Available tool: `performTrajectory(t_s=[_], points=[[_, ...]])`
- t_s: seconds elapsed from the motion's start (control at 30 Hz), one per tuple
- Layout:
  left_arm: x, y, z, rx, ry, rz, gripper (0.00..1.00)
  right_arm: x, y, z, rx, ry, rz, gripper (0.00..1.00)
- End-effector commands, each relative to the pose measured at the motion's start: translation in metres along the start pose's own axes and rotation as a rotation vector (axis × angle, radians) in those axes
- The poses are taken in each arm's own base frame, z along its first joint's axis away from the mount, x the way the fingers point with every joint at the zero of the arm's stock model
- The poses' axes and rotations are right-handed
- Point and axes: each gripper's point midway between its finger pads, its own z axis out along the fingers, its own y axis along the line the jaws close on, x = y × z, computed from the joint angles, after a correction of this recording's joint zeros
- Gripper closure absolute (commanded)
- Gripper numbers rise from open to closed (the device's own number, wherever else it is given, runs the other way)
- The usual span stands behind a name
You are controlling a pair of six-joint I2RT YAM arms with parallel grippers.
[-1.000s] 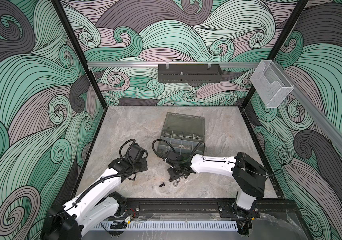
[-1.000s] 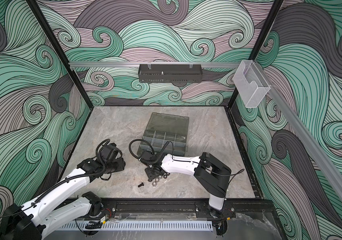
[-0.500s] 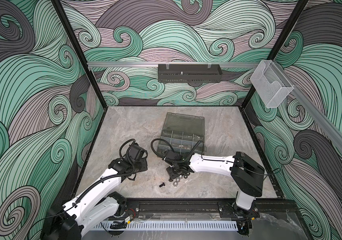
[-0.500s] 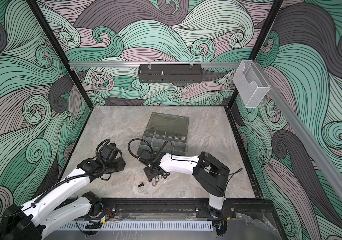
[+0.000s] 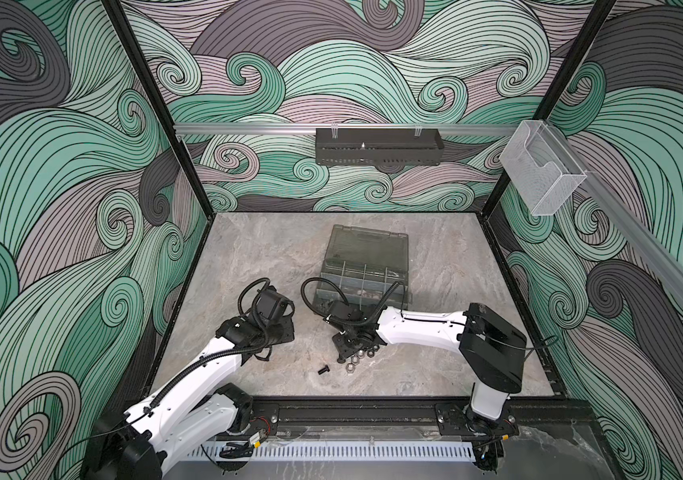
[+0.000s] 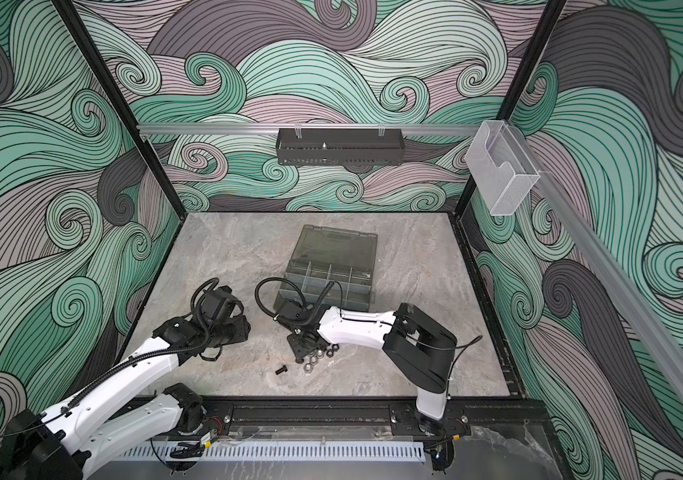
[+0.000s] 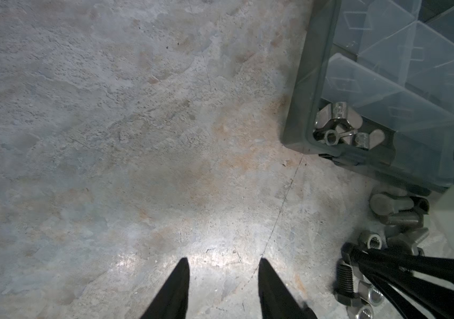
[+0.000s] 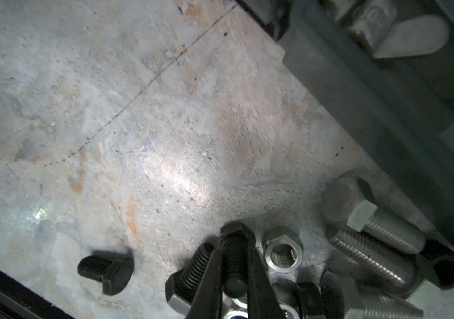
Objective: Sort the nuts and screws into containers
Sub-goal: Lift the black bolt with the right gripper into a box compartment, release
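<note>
Fingers of the right gripper have just drawn together on the threaded shank of a black screw. Its hex head points away past the tips. A moment ago the gap was still narrowing, and now the grasp looks made. The pick seems done, leaving the lift and the carry to a compartment.

A second black screw lies touching the outside of one finger and could be dragged along. Just beside the other finger sits a silver nut, with more nuts half hidden under the fingers. A little further off on that side lie two silver screws side by side and a black nut. On the opposite side, apart from the pile, lies a lone black screw.

Beyond the pile, near the gripper, stands the grey organizer case with its lid open. Its nearest corner compartment holds silver wing nuts. With this much hardware still on the tabletop, the sorting looks far from finished.

Off to the side, the left gripper hangs over bare tabletop with its fingers partly spread, holding nothing.
</note>
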Motion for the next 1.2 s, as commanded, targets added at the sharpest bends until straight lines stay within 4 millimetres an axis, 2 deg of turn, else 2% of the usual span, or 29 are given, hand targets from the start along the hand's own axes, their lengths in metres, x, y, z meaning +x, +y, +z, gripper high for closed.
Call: performTrajectory(t_s=[0.0, 0.2, 0.3, 0.4, 0.6, 1.0, 1.17], points=[[0.0, 0.004, -0.003, -0.013, -0.002, -0.02, 0.56, -0.025, -0.006, -0.042, 0.014, -0.107, -0.012, 0.87], [0.0, 0.002, -0.004, -0.003, 0.001, -0.02, 0.56, -0.049, -0.045, -0.09, 0.033, -0.224, 0.039, 0.88], [-0.001, 0.001, -0.004, 0.002, -0.001, -0.021, 0.56, -0.051, -0.07, -0.097, 0.06, -0.242, 0.071, 0.88], [-0.001, -0.001, -0.003, 0.009, 0.002, -0.021, 0.56, -0.047, -0.089, -0.094, 0.085, -0.221, 0.095, 0.88], [-0.002, -0.003, -0.004, 0.016, 0.002, -0.02, 0.56, -0.04, -0.114, -0.078, 0.128, -0.17, 0.127, 0.88], [-0.003, -0.003, -0.006, 0.018, -0.005, -0.031, 0.56, -0.03, -0.126, -0.053, 0.159, -0.113, 0.15, 0.86], [-0.002, -0.002, -0.007, 0.015, -0.004, -0.031, 0.56, -0.031, -0.128, -0.054, 0.171, -0.118, 0.156, 0.7]])
